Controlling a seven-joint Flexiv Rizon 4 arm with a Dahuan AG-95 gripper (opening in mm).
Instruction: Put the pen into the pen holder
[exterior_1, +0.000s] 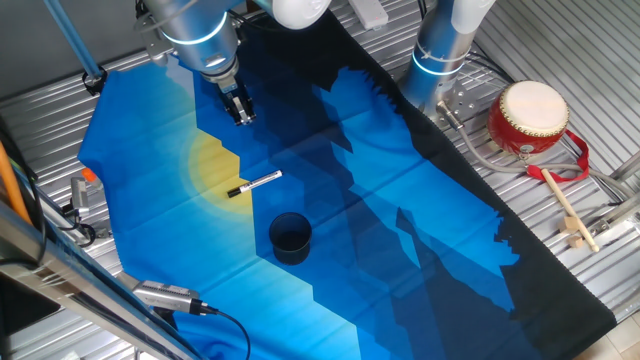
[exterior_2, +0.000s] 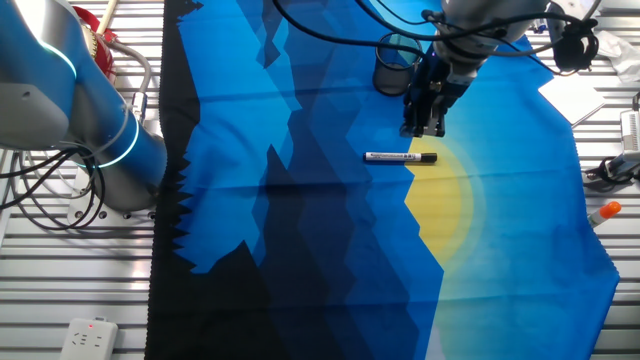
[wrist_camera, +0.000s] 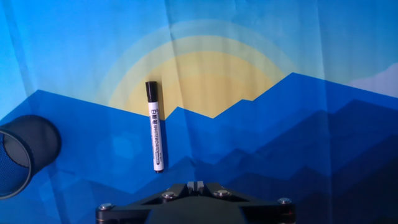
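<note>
Right up against the hand camera is the pincer's (wrist_camera: 196, 185) own black housing, and from what I can see there the fingers sit pressed together with nothing between them, so I'd call it closed and empty. It hangs above the cloth, not touching anything.

Going big to small: the blue mountain-print cloth (exterior_1: 400, 200) covers the table under everything. On it, off to one side of the pincer and past the pen, stands the pen holder (exterior_1: 290, 237), a dark round cup, upright with its mouth open upward. Closer in, just ahead of the fingertips, lies the pen (wrist_camera: 154, 126), flat on the cloth, black cap pointing away from the pincer, apart from the cup.

My guess on handling: light, stiff plastic, smooth and round, so it'll probably roll or slip if pinched off-center. I'd grab across the white barrel near the middle, jaws square to its length, so it doesn't tip when lifted.
</note>
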